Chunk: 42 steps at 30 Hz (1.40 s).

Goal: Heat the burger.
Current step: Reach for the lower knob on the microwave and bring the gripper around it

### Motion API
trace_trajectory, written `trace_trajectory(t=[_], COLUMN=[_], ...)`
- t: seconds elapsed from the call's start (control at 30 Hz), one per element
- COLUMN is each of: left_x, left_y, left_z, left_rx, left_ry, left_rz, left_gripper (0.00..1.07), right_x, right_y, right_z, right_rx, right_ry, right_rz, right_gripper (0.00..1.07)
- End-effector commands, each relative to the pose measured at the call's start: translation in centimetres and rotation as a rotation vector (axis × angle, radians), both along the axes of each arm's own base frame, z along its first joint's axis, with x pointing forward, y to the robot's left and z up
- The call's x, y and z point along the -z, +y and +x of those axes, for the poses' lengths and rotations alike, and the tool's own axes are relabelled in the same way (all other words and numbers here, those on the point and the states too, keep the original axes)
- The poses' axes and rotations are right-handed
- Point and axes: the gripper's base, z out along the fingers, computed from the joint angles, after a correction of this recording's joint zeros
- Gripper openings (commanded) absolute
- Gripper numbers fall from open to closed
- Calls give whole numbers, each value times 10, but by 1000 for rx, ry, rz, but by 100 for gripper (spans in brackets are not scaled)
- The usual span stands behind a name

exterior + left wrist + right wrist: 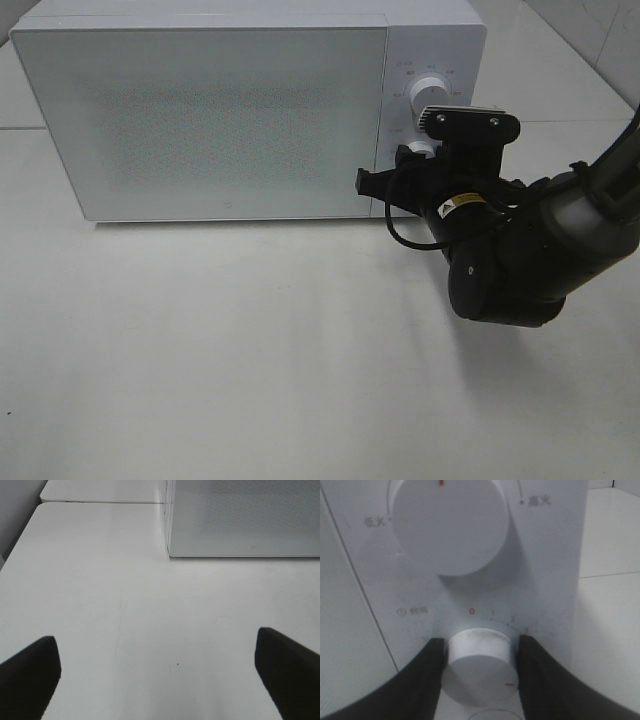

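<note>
While the left gripper [160, 680] hangs over the white surface [100, 605] with jaws wide apart, the microwave [230, 110] stands door shut, the burger nowhere in sight; the right gripper [480, 655] has its jaws clamped on the timer knob [479, 667].

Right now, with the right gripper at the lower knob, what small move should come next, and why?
Probably turn the timer knob clockwise along its numbers: the jaws of the right gripper press both its sides, and the microwave door is closed.
</note>
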Motion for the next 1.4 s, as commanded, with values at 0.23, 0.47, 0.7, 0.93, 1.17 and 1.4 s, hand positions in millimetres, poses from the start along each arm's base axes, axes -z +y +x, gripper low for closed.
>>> trace_trajectory(t=[0.23, 0.47, 0.7, 0.93, 1.17, 1.4], left_x=[1, 1, 1, 1, 1, 1], left_y=[-1, -1, -1, -1, -1, -1], left_z=[-3, -3, -3, -3, -3, -3], left_rx=[2, 2, 2, 2, 2, 2], left_ry=[-21, -21, -21, -21, -21, -21], left_rz=[-12, -12, -12, -11, -11, -11], left_gripper=[98, 98, 98, 98, 98, 98], right_x=[-7, -5, -5, -6, -7, -11], right_y=[0, 1, 3, 6, 5, 4], right_z=[3, 3, 3, 3, 3, 3], right_rx=[41, 80, 82, 87, 104, 115], right_ry=[-56, -16, -5, 15, 21, -15], right_rz=[280, 557, 717, 961, 1083, 1272], right_gripper=[4, 4, 4, 4, 4, 4])
